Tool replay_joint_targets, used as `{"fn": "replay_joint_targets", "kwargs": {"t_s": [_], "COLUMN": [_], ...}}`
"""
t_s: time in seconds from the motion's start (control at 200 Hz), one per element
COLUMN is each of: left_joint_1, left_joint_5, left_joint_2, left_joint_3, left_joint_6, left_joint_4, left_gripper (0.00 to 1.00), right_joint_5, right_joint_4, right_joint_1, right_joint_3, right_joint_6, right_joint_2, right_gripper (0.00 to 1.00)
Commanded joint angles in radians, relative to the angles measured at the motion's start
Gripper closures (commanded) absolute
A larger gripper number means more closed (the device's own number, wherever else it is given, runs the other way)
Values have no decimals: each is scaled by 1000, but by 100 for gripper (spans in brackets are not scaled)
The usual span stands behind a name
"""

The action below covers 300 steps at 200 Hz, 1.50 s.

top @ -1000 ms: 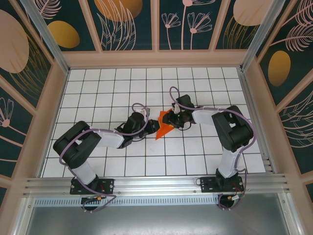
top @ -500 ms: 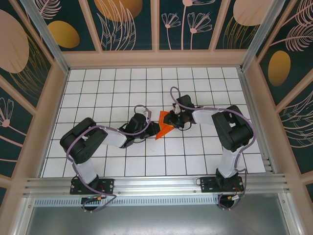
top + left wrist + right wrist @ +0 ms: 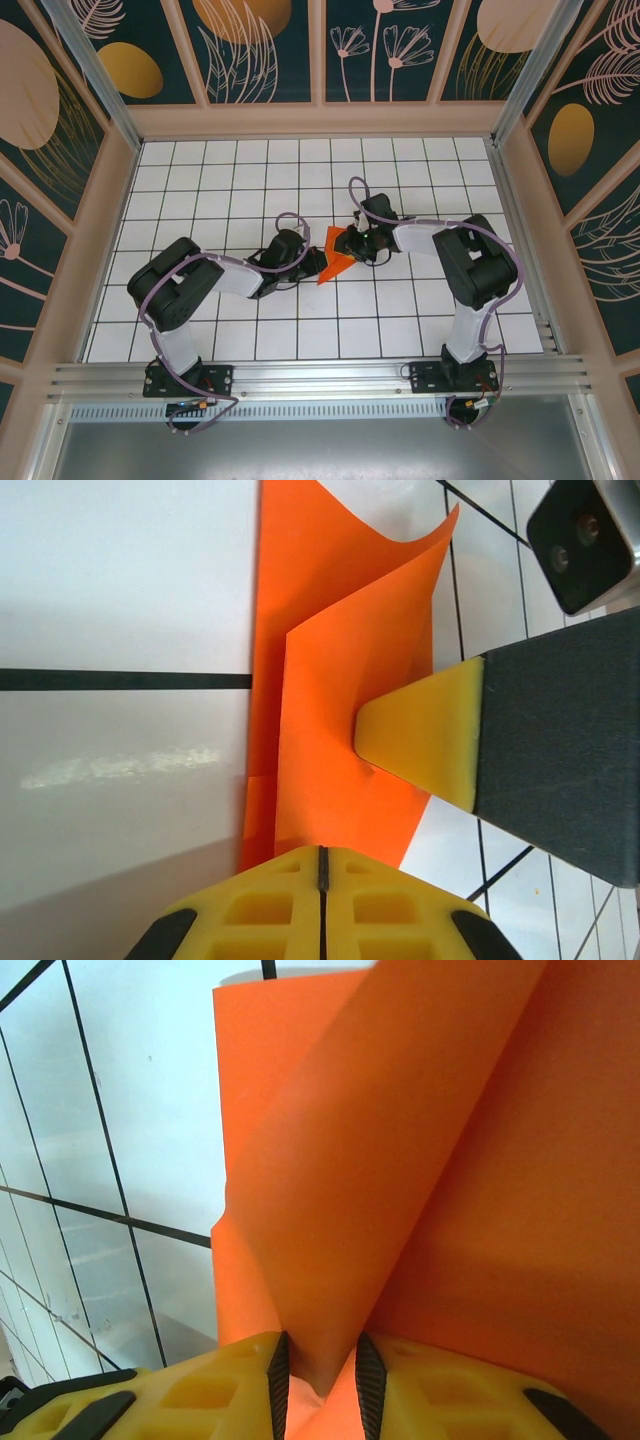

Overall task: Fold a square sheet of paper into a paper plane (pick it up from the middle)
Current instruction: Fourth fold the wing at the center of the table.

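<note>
white gridded bench [image 3: 200, 180], both arms reaching in twd its centre. left arm [image 3: 215, 275] comes in low from the left-edge side, right arm [image 3: 470, 260] bends in from the right edge. orange paper sheet [image 3: 335, 262] sits abt mid-bench between the 2 wrists, partly folded, 1 flap standing up off the tiles, pointed end twd the near edge. left gripper [image 3: 322, 858]: yellow pads pressed together, only a thin seam, sheet's edge running in at them, looks clamped on the paper. right gripper [image 3: 320, 1348] is around an upright fold, jaws part open on it. left wrist cam: its yellow fingertip [image 3: 420, 742] touches the sheet.
</note>
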Motion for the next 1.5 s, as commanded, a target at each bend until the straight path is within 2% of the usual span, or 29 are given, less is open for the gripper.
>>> {"fn": "replay_joint_targets", "kwargs": {"t_s": [0.0, 0.53, 0.881, 1.206, 1.496], "left_joint_1": [5, 6, 10, 10, 10], "left_joint_5": [-39, -39, -22, 85, 153], "left_joint_2": [20, 22, -87, -56, -7], "left_joint_3": [23, 34, 17, -1, 9], "left_joint_6": [-6, -3, 4, -39, -43], "left_joint_4": [-59, -88, -52, 54, 46], "left_gripper": [92, 92, 88, 87, 88], "right_joint_5": [188, 209, 222, 225, 229], "right_joint_4": [-157, -182, -201, -205, -220], "right_joint_1": [-4, 11, 17, 17, 17], "right_joint_3": [-44, -18, -4, 1, 13], "right_joint_6": [8, 20, 14, 14, 20], "right_joint_2": [120, 154, 172, 175, 185], "right_gripper": [70, 71, 71, 71, 71]}}
